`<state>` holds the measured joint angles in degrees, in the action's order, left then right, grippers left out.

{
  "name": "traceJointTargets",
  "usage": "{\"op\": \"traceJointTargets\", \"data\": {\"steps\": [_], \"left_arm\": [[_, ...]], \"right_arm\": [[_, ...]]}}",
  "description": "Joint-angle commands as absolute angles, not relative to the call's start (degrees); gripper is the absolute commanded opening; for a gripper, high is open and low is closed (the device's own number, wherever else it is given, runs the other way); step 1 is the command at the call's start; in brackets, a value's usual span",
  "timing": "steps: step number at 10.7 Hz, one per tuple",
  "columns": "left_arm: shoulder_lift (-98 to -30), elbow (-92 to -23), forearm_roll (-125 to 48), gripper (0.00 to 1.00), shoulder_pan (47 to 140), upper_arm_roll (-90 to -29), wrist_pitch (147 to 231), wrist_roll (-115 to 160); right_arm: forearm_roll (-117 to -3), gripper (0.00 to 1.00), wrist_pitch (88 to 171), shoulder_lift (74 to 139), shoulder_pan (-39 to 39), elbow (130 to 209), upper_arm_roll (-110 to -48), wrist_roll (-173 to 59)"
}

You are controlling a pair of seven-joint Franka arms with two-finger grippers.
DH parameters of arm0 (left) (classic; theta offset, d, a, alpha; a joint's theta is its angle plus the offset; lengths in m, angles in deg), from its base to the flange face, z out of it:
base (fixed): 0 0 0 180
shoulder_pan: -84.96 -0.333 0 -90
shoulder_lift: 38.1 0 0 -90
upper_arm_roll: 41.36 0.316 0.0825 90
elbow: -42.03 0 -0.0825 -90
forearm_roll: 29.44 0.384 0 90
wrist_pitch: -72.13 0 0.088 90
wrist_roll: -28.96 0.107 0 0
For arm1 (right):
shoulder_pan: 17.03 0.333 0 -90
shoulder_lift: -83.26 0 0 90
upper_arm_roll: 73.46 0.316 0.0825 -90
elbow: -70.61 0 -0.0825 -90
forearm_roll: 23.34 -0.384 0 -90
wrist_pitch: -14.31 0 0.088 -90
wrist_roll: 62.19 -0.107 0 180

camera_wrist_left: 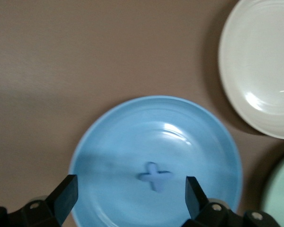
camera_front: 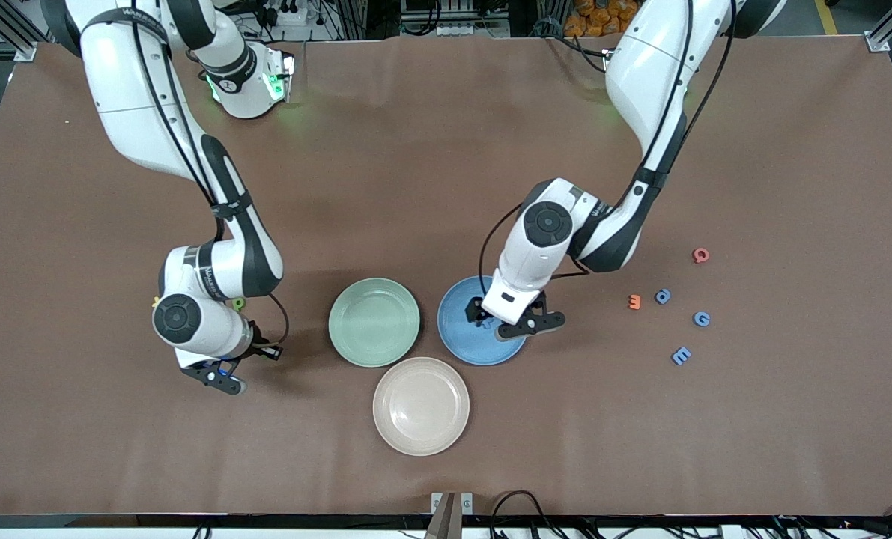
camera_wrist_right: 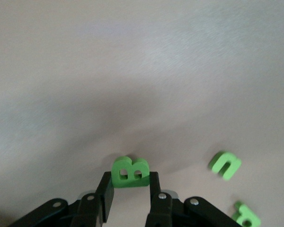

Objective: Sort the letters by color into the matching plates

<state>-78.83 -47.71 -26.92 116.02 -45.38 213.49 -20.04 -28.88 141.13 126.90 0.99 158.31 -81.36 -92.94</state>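
From my remote station, much of the green foam lettering is hidden under the right arm: I count one green B (camera_wrist_right: 130,172) pinched in the right gripper (camera_wrist_right: 128,196) over the brown table (camera_front: 416,165), plus two green pieces (camera_wrist_right: 225,164) lying loose. The left gripper (camera_wrist_left: 128,195) hangs wide open over the medium blue plate (camera_wrist_left: 104,137), where a blue foam plus sign (camera_wrist_left: 155,176) lies. Three blue letters (camera_front: 701,319) sit toward the left arm's end. The pale green plate (camera_front: 374,322) holds nothing.
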Motion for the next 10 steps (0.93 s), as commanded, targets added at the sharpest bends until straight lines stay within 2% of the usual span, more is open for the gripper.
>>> {"op": "traceJointTargets", "data": {"steps": [1,5,8,10], "left_arm": [[-76.87,-48.41,-22.76,1.0,112.3,-45.4,206.18,-14.21],[-74.06,-51.38,-22.67,1.0,106.94,-45.75,205.46,-8.84],[-73.08,-53.33,-22.67,1.0,104.65,-45.84,205.54,-4.8],[-71.59,-55.51,-22.58,1.0,102.55,-45.84,205.54,-1.47]], "right_arm": [[-28.25,0.27,136.04,125.45,3.79,156.04,-81.9,-92.86],[-28.78,0.27,135.77,125.09,8.97,155.17,-81.55,-93.12],[-28.7,0.28,130.6,125.18,13.09,152.62,-81.46,-95.49],[-28.78,0.28,130.32,125.35,16.0,152.44,-81.46,-97.6]]}}
